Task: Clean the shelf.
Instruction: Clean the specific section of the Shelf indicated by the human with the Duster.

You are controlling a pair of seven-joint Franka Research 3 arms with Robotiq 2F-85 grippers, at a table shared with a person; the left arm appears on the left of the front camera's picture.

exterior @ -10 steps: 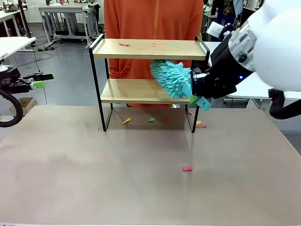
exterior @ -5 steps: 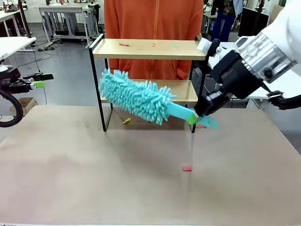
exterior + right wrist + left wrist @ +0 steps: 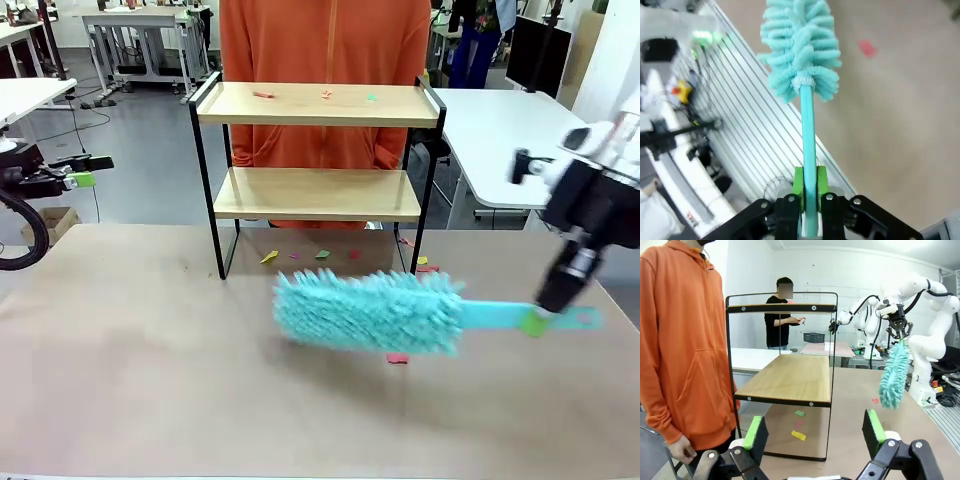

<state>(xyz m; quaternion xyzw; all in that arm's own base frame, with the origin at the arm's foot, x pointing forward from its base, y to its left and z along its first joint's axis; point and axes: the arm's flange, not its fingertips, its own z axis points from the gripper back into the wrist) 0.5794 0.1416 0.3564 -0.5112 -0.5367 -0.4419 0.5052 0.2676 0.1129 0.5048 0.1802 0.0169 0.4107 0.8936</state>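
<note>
- The shelf (image 3: pixel 315 193) stands at 12 o'clock on the worktop (image 3: pixel 150 350). Its lower board looks bare, but paper scraps (image 3: pixel 263 94) lie on top.
- The teal duster (image 3: pixel 370 312) has just swung off the lower board to 6 o'clock of the shelf.
- The right pincer (image 3: pixel 540 320) pinches its handle. The left pincer (image 3: pixel 815 430) is spread, holding nothing.
- The top board likely comes next.

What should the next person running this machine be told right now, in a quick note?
Right gripper: jaws shut on the handle of the teal duster, which is held over the table in front of the shelf.
Left gripper: jaws open, holding nothing, facing the shelf's end.
Done: lower board looks free of scraps.
Left: paper scraps on the top board; more lie on the table under the shelf.
</note>
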